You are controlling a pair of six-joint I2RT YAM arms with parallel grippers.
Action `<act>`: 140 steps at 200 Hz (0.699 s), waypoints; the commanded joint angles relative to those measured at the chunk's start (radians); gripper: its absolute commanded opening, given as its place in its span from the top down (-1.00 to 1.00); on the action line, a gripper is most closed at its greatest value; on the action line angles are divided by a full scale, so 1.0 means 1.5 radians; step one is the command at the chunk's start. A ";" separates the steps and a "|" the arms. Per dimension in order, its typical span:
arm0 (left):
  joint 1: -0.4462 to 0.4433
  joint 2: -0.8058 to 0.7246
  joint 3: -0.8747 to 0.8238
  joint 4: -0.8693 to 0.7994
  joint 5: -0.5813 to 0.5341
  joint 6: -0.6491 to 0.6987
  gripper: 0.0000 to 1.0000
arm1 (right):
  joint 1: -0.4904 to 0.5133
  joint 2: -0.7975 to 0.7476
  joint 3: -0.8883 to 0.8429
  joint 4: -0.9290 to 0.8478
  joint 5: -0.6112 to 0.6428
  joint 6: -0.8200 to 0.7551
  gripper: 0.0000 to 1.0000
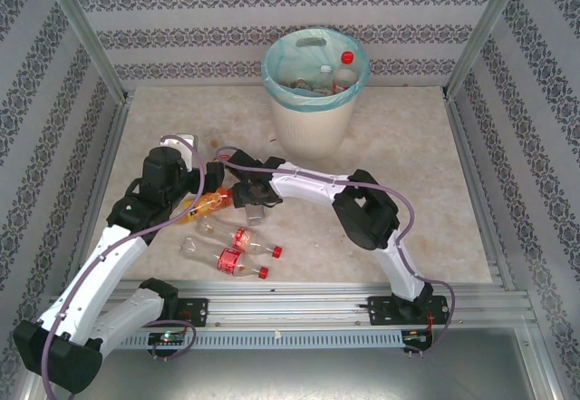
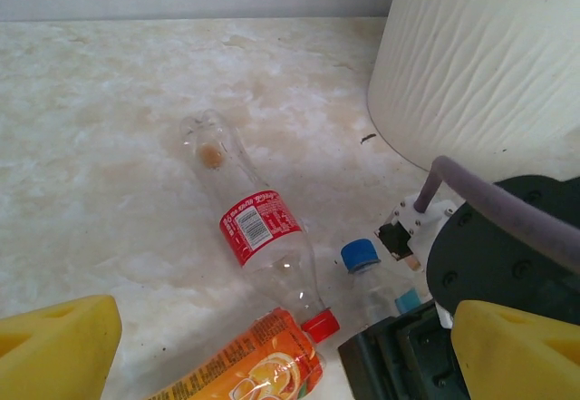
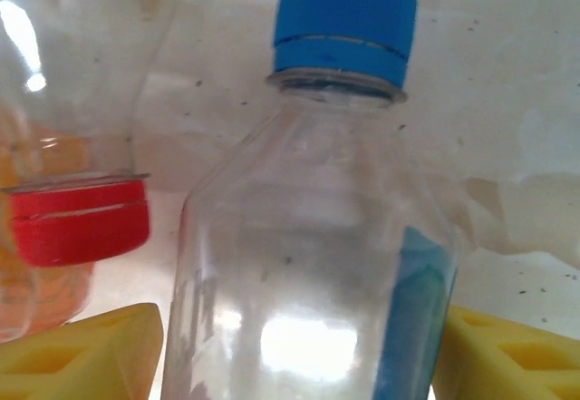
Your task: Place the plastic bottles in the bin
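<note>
A clear blue-capped bottle [image 3: 308, 309] lies on the table [image 1: 417, 200] between the 2 yellow fingers of my right gripper [image 3: 299, 327]. I cannot tell if they squeeze it. My left gripper [image 2: 285, 309] gapes wide over an orange-labelled bottle [image 2: 245, 373]. The bin [image 1: 313, 132] stands beyond.

2 arms, elbows bent, reaching toward centre. Left gripper [image 2: 285, 327]: fingers wide apart. Right gripper [image 3: 299, 346]: fingers closing around blue-capped bottle [image 3: 317, 191].

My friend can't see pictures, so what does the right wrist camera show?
A clear blue-capped plastic bottle sits close up between the yellow fingers of the right end effector. Another bottle's red cap shows at the picture's left.
</note>
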 commanded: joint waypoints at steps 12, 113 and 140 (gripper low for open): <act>0.011 -0.014 -0.005 0.027 0.012 0.006 -0.89 | -0.023 -0.008 -0.007 -0.008 -0.012 0.003 -0.27; 0.014 0.002 0.081 0.015 0.043 0.020 -0.89 | -0.008 -0.247 0.061 -0.007 0.034 -0.199 -0.01; 0.014 0.015 0.130 0.020 0.047 0.033 -0.88 | -0.028 -0.282 0.152 0.017 0.091 -0.293 -0.01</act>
